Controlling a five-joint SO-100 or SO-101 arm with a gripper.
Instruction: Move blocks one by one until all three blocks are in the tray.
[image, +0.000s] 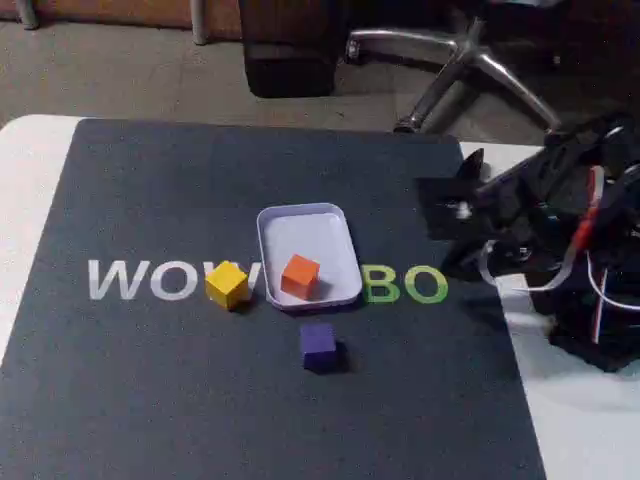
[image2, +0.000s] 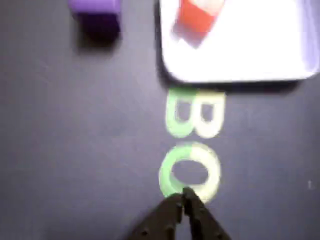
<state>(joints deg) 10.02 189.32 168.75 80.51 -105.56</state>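
The pale tray (image: 330, 232) lies in the middle of the dark mat, and the orange block (image: 300, 275) rests inside it near its front-left corner. The yellow block (image: 227, 284) sits on the mat just left of the tray. The purple block (image: 318, 345) stands on the mat just in front of the tray. In the wrist view my gripper (image2: 183, 198) is shut with nothing between its tips, low over the green letter O. The tray (image2: 250, 55), orange block (image2: 198, 16) and purple block (image2: 95, 15) lie ahead of it. In the fixed view the gripper (image: 458, 262) is right of the tray.
The dark mat (image: 150, 400) carries white and green lettering (image: 405, 285) and covers most of the white table (image: 585, 430). The arm's body and cables (image: 590, 270) stand at the right edge. An office chair base (image: 470, 60) is on the floor behind the table.
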